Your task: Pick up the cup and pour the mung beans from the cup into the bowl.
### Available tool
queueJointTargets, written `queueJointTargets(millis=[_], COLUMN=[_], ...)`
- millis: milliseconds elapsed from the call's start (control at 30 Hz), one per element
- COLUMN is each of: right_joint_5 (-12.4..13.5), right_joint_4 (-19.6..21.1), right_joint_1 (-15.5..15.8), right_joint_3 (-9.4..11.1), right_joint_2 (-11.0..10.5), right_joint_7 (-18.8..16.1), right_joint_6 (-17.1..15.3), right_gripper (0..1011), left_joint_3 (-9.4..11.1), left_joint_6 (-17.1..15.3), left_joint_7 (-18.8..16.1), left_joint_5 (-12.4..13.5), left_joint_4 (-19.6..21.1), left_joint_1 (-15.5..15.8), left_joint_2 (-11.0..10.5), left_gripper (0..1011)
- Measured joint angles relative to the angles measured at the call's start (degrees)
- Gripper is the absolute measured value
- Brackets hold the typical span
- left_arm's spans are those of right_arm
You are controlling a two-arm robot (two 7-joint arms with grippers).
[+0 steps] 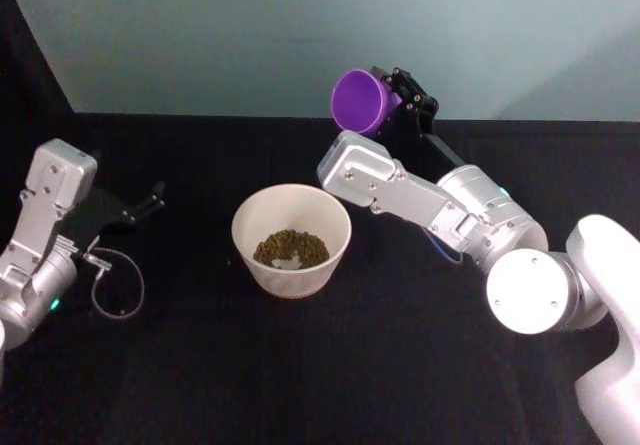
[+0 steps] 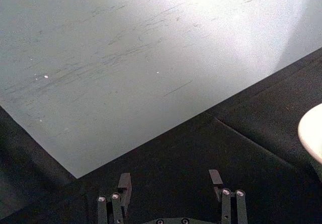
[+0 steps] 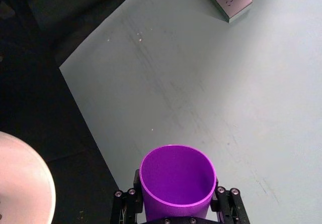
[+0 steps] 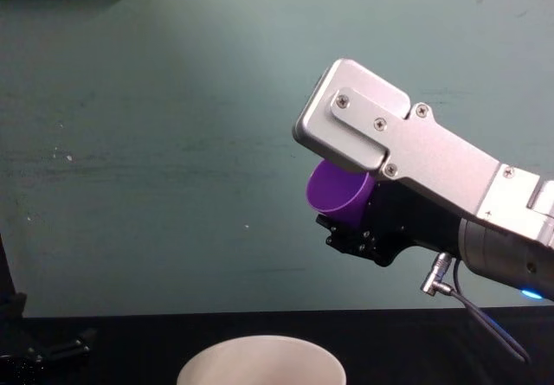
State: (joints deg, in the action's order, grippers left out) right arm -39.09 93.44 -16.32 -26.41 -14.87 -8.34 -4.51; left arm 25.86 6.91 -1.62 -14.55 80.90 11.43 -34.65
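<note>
The purple cup (image 1: pixel 359 101) (image 3: pixel 177 181) (image 4: pixel 338 191) is held in the air behind and to the right of the bowl, tilted with its mouth toward the left. My right gripper (image 1: pixel 400 100) (image 3: pixel 176 204) is shut on it, a finger on each side. The cup's inside looks empty. The off-white bowl (image 1: pixel 291 241) (image 4: pixel 260 361) (image 3: pixel 22 183) stands on the black table with the olive-brown mung beans (image 1: pixel 290 248) heaped in its bottom. My left gripper (image 1: pixel 150 201) (image 2: pixel 171 183) rests open at the table's left, well apart from the bowl (image 2: pixel 312 133).
A black cloth covers the table (image 1: pixel 300 365). A pale green wall (image 1: pixel 300 35) stands behind it. A loose cable loop (image 1: pixel 118 285) lies by the left arm. Free table lies in front of and around the bowl.
</note>
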Motion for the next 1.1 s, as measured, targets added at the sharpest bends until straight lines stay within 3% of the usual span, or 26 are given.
queueJointTargets(millis=[233, 433, 533, 633, 667, 767, 800, 867, 1100], right_joint_5=[0.0, 4.0, 7.7, 13.9, 13.9, 20.2, 20.2, 25.0, 35.6], right_joint_4=[0.2, -0.6, -1.4, -2.7, -2.7, -4.3, -4.3, -5.7, -9.5], right_joint_1=[0.0, 1.5, 2.4, 3.7, 3.7, 4.7, 4.7, 5.1, 5.3], right_joint_3=[0.0, 1.5, 3.0, 5.7, 5.7, 8.3, 8.3, 10.0, 13.1], right_joint_2=[-0.3, -0.2, 0.3, 1.5, 1.5, 2.9, 2.9, 3.9, 5.4], right_joint_7=[-0.5, -0.8, -0.7, -0.4, -0.4, -0.9, -0.9, -1.9, -5.4], right_joint_6=[-0.1, 2.0, 4.1, 6.7, 6.7, 8.3, 8.3, 8.9, 10.3], right_gripper=[723, 723, 723, 723, 723, 723, 723, 723, 723], left_joint_3=[0.0, 0.0, 0.0, 0.0, 0.0, 0.0, 0.0, 0.0, 0.0], left_joint_6=[0.0, 0.0, 0.0, 0.0, 0.0, 0.0, 0.0, 0.0, 0.0], left_joint_7=[0.0, 0.0, 0.0, 0.0, 0.0, 0.0, 0.0, 0.0, 0.0], left_joint_5=[0.0, 0.0, 0.0, 0.0, 0.0, 0.0, 0.0, 0.0, 0.0], left_joint_4=[0.0, 0.0, 0.0, 0.0, 0.0, 0.0, 0.0, 0.0, 0.0], left_joint_1=[0.0, 0.0, 0.0, 0.0, 0.0, 0.0, 0.0, 0.0, 0.0], left_joint_2=[0.0, 0.0, 0.0, 0.0, 0.0, 0.0, 0.0, 0.0, 0.0], left_gripper=[1000, 1000, 1000, 1000, 1000, 1000, 1000, 1000, 1000])
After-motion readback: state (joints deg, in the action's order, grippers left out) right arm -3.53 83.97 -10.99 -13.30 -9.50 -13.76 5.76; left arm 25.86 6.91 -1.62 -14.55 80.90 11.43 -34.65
